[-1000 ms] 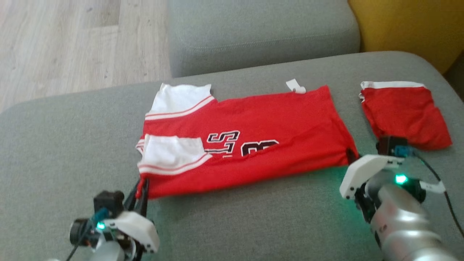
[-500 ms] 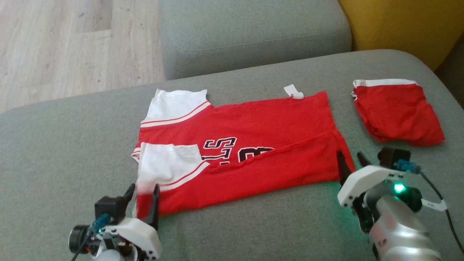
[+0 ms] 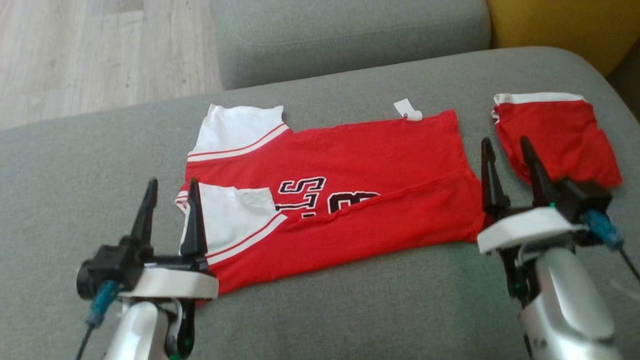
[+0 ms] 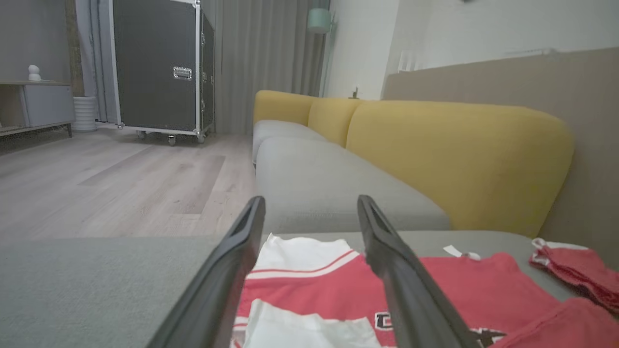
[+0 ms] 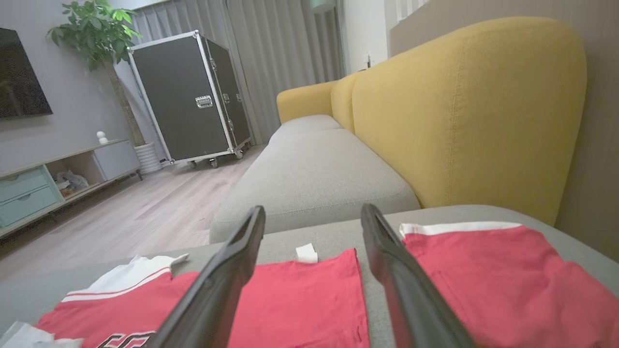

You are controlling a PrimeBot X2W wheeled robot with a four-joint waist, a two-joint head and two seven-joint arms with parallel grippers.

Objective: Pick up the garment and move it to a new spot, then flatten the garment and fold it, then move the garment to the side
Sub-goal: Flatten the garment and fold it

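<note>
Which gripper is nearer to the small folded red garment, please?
Right. The right gripper stands beside the small garment; the left gripper is across the jersey, by its white sleeve.

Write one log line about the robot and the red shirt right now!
red shirt: folded lengthwise, flat on grey cushion | left fingers: open, empty | right fingers: open, empty | smaller red garment: apart, beside shirt
</note>
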